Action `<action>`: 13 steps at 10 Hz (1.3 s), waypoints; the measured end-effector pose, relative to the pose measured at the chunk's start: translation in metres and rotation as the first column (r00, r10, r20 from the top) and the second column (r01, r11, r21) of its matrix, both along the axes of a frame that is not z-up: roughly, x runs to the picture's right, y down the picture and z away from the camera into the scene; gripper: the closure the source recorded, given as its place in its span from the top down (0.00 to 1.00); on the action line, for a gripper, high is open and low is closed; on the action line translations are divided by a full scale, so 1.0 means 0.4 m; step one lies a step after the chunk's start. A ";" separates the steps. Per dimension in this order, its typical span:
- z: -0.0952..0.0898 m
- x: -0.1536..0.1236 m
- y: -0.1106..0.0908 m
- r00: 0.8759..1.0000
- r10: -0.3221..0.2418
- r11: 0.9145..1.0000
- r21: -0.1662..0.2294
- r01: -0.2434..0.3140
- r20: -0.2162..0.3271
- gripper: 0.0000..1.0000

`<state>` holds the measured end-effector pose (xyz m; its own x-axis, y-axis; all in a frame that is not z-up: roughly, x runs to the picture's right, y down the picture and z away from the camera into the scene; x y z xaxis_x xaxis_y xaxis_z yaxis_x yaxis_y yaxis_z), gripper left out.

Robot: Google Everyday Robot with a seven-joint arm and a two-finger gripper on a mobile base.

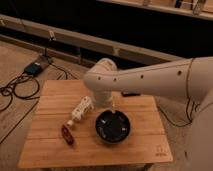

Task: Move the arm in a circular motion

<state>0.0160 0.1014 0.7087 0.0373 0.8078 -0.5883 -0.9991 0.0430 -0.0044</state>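
The arm (pixel 150 80) is a thick white jointed arm with small dark screw holes. It reaches in from the right across the wooden table (pixel 50 135). It bends down at a rounded joint (pixel 102 75) and tapers to a small white tip. The gripper (pixel 113 107) hangs at that tip, just above the far rim of a dark bowl (pixel 113 127). A small white bottle (pixel 81 111) lies on its side to the left of the gripper.
A dark red oblong object (pixel 67 134) lies on the table in front of the bottle. Cables (pixel 15 92) and a small blue-topped box (pixel 34 67) lie on the floor at left. A dark wall with a pale ledge (pixel 75 37) runs behind the table.
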 end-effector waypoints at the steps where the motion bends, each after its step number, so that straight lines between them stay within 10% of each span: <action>1: 0.024 0.058 -0.032 0.999 0.019 1.000 0.007 -0.019 -0.030 0.65; 6: 0.165 0.183 -0.265 0.995 0.052 0.997 0.056 -0.047 -0.087 0.65; 10: 0.257 -0.038 -0.409 0.998 -0.070 0.994 0.083 0.070 0.003 0.65; 13: 0.276 -0.245 -0.407 0.976 -0.192 0.979 0.097 0.182 0.103 0.65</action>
<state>-0.0820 -0.0614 0.8192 0.2537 0.8282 -0.4998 -0.9668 0.2338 -0.1034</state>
